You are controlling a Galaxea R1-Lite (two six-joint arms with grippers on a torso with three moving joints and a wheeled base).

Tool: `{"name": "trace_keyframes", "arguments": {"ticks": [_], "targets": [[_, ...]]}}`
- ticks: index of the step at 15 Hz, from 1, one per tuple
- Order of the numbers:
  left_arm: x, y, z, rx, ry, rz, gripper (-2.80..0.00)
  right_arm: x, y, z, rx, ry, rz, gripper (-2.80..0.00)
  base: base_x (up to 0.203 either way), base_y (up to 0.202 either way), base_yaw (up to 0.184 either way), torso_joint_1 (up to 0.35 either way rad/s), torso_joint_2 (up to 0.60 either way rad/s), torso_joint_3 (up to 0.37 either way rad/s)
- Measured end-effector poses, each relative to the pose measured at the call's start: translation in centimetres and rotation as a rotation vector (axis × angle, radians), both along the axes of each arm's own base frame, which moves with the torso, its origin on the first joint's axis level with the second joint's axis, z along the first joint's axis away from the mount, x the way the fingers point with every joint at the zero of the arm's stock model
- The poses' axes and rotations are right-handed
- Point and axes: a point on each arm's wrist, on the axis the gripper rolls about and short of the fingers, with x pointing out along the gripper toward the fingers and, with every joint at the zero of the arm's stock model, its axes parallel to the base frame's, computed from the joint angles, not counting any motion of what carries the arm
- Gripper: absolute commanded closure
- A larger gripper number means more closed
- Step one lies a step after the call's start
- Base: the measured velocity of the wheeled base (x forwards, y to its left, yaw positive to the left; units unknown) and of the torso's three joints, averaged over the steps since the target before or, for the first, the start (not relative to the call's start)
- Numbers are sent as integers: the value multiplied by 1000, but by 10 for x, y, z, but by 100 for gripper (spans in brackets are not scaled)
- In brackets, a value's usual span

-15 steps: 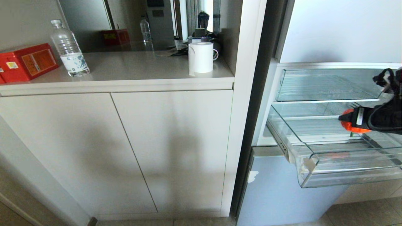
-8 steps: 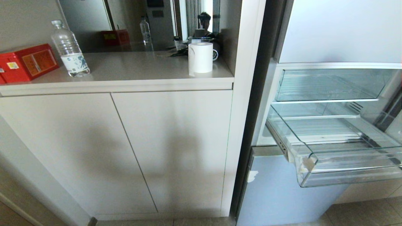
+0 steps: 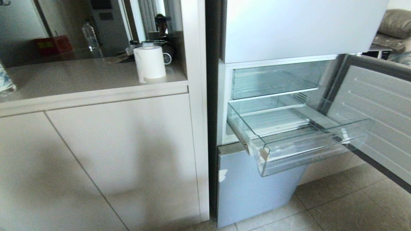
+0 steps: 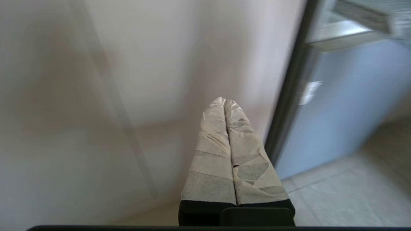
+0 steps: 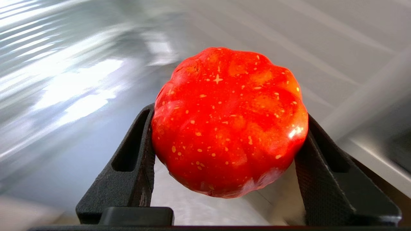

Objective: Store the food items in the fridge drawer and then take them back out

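A glossy red-orange, tomato-like food item point(image 5: 228, 122) with pale flecks sits between the black fingers point(image 5: 135, 154) of my right gripper point(image 5: 229, 117), which is shut on it and holds it in the air. Neither arm shows in the head view. The fridge drawer point(image 3: 314, 136), a clear ribbed tray with a whitish scuff at its front left corner, stands pulled out of the fridge, and I see nothing lying in it. My left gripper point(image 4: 224, 102) is parked low in front of the cabinet, its taped fingers pressed together with nothing between them.
A clear flat-fronted bin point(image 3: 273, 80) sits above the drawer. The open fridge door point(image 3: 379, 115) swings out on the right. A pale blue lower panel point(image 3: 253, 189) is below the drawer. A paper roll point(image 3: 149, 62) stands on the counter point(image 3: 80, 83). Tiled floor point(image 3: 337, 205) lies in front.
The right arm, holding the red piece over the drawer a second ago, has pulled back out of the head view. The whole view has since swung right, bringing the fridge to the middle.
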Motion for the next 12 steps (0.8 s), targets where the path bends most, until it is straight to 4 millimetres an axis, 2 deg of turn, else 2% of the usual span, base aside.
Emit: {"name": "trace_keyframes", "arguments": {"ticks": [4,7,9,12], "targets": [[0,0,0,0,0,0,0,-11,-9,7,-25,-60,-112,0,2,7,-175,4,1,4],[0,0,0,0,0,0,0,-7,-29,8,-30,-93,-179,0,0,8,-174,-1,3,4],[0,0,0,0,0,1,0,0,-49,7,-18,-99,-201,0,1,4,-121,4,8,8],[0,0,0,0,0,0,0,16,-86,-3,29,-95,-194,0,0,2,-18,2,-1,1]]}}
